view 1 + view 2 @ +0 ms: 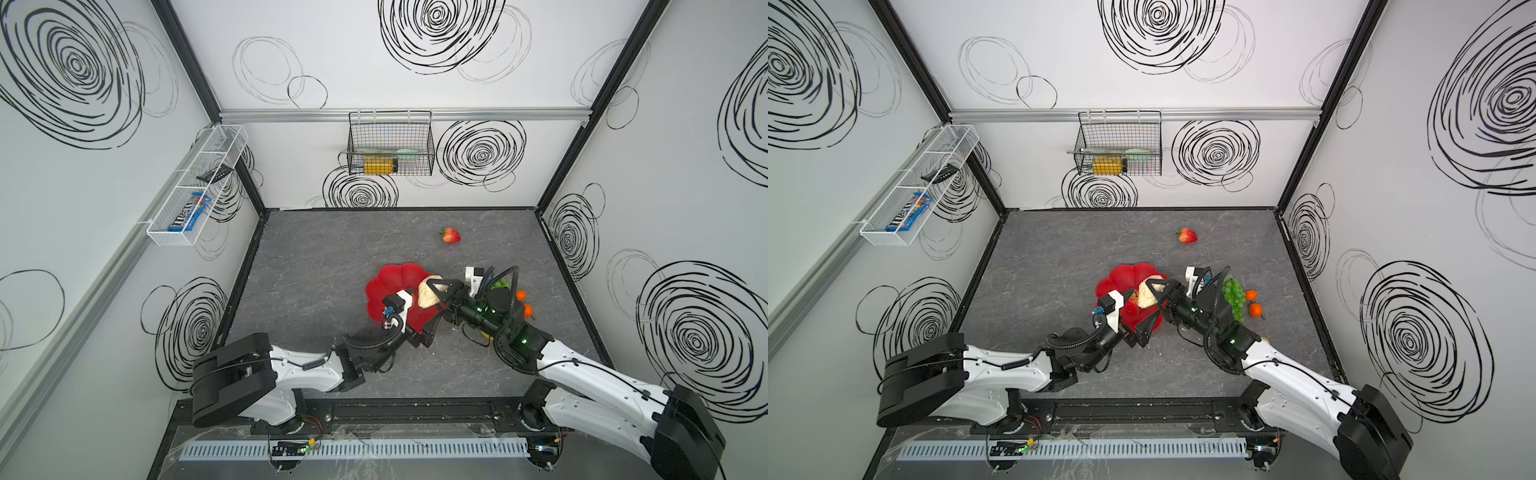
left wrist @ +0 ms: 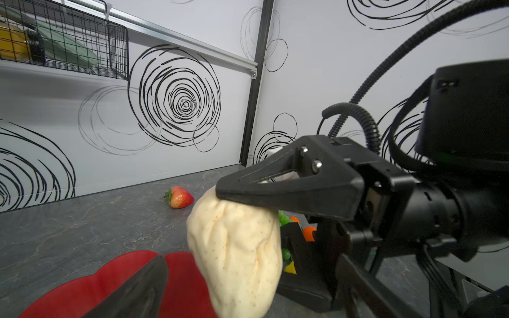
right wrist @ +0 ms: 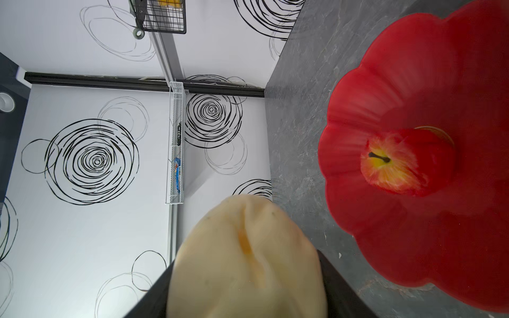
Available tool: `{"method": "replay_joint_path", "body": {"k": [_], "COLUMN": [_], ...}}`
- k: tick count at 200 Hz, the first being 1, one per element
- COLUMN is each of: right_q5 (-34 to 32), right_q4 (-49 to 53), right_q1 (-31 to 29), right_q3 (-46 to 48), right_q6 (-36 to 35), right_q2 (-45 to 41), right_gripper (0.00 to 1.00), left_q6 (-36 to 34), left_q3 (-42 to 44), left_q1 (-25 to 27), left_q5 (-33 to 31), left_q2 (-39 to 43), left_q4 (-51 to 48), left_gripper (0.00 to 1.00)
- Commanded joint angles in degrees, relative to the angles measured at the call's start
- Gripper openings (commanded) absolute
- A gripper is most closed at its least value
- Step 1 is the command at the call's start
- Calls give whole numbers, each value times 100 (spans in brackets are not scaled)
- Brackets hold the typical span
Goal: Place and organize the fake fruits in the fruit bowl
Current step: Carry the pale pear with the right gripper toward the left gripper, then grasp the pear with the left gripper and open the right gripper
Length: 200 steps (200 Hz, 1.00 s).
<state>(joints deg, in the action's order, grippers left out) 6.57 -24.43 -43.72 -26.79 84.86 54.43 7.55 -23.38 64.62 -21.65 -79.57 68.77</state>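
Right gripper is clenched on the beige pear, one black finger pressed across its top in the left wrist view; the pear hangs just right of centre in both top views, above the right edge of the red fruit bowl; whether it touches the rim I cannot tell. Left gripper sits at the bowl's lower edge, jaws spread wide and released, grasping nothing. Inside the bowl lies a red apple, stem end turned toward the right wrist camera. Up in the upper right of the grey surface a strawberry lies alone, well apart from the bowl. To the right of the right arm, in a top view, green grapes lie beside two small oranges, all on the surface outside the bowl.
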Motion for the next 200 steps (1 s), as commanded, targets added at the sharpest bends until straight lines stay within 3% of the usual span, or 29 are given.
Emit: {"method": "replay_joint_path", "body": {"k": [1, 170, 186, 200], "right_q5": [-225, -451, -459, -523], "right_q4": [-325, -431, -387, -201], "right_q1": [-129, -590, -595, -586], "right_q3": [64, 108, 82, 42], "right_q6": [153, 138, 106, 6], "right_q2": [-81, -12, -12, -33], "right_gripper": [63, 63, 66, 74], "left_q6": [-111, 228, 257, 264], "left_q3": [-180, -256, -205, -164], "left_q1": [7, -248, -248, -248], "left_q5": [-250, 39, 30, -21], "left_q2": [-100, -226, -174, -76], "left_q4": [470, 242, 243, 180], "left_gripper": [97, 66, 65, 65]}}
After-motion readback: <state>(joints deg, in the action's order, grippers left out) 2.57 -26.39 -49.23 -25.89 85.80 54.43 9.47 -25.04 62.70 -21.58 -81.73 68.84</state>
